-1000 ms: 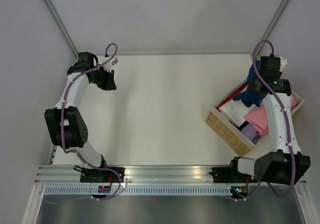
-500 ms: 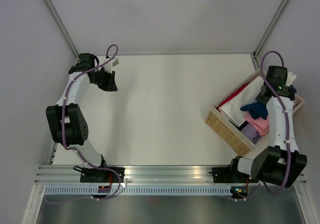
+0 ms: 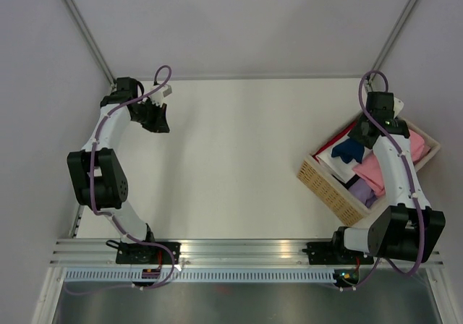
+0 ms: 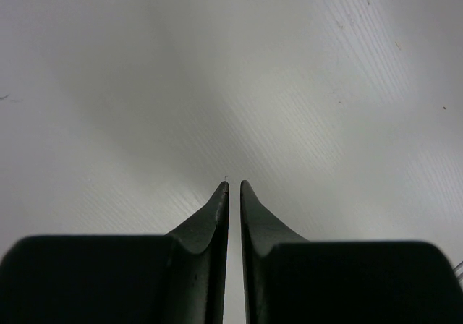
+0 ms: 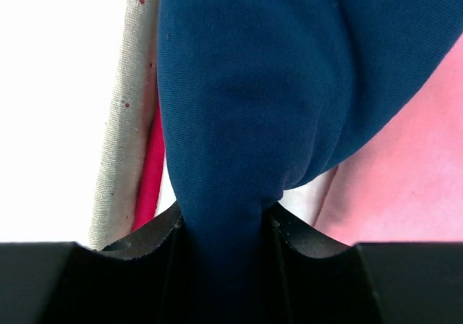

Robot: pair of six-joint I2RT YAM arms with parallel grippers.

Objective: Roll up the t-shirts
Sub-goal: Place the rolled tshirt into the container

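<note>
My right gripper is shut on the navy blue t-shirt and holds it bunched over the wicker basket at the right. In the right wrist view the navy cloth is pinched between the jaws of my right gripper, with a pink shirt, a red one and a white one beneath. White, pink and purple shirts lie in the basket. My left gripper is shut and empty at the far left; its closed fingertips hover over bare table.
The white table spreads between the arms. The basket sits tilted near the right edge. Grey walls with metal posts stand behind. An aluminium rail with both arm bases runs along the near edge.
My right gripper has swung over the basket, out toward the right wall and then back left, carrying the navy t-shirt. The left arm has stayed put.
</note>
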